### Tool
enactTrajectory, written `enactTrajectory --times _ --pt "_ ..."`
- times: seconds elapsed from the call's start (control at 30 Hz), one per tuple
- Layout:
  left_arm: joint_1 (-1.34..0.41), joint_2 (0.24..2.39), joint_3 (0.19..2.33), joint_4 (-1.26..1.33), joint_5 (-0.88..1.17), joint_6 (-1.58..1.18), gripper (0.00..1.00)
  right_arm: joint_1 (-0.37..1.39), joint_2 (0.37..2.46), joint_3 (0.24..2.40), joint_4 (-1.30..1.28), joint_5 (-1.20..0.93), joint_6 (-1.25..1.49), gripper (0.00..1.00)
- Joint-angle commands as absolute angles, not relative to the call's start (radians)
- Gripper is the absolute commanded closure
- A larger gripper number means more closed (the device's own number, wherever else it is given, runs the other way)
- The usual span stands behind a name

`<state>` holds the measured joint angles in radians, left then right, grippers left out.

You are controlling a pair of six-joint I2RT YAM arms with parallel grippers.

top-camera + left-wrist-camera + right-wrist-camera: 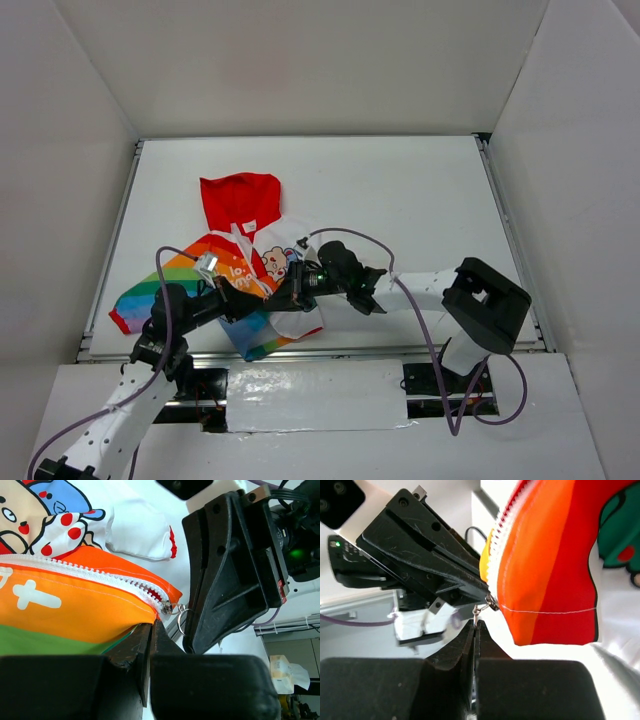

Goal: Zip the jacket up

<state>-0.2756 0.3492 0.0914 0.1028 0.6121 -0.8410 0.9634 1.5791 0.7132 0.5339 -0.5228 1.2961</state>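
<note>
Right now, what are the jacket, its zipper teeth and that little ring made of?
The jacket looks like smooth woven cloth, matte, with stitched seams. Its zipper teeth seem white plastic, evenly moulded. The little ring looks like thin shiny metal wire, silvery with glints.

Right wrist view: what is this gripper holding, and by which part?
The right gripper pinches the thin metal pull ring of the zip slider, at the bottom hem corner of the rainbow-striped child's jacket.
</note>
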Motion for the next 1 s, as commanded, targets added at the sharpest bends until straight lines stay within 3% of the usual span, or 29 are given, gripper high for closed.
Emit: enactTrajectory --times 0.0,0.13,0.47,0.97 --pt "-0.281 0.331 0.084 0.112 0.630 -0.813 1.00 0.960 1.585 0.749 0.614 -0.614 1.429 1.00" --pt "-0.281 0.327 0.087 0.109 0.634 -0.807 1.00 0.960 1.559 0.681 0.634 -0.574 1.564 1.00" --pt "-0.282 0.322 0.071 0.164 0.667 -0.813 1.00 0.956 1.506 0.791 0.262 -0.459 1.617 1.00" --pt "-0.288 0.296 0.064 0.143 0.699 -0.792 1.00 0.897 1.703 0.982 0.363 -0.552 1.752 1.00"
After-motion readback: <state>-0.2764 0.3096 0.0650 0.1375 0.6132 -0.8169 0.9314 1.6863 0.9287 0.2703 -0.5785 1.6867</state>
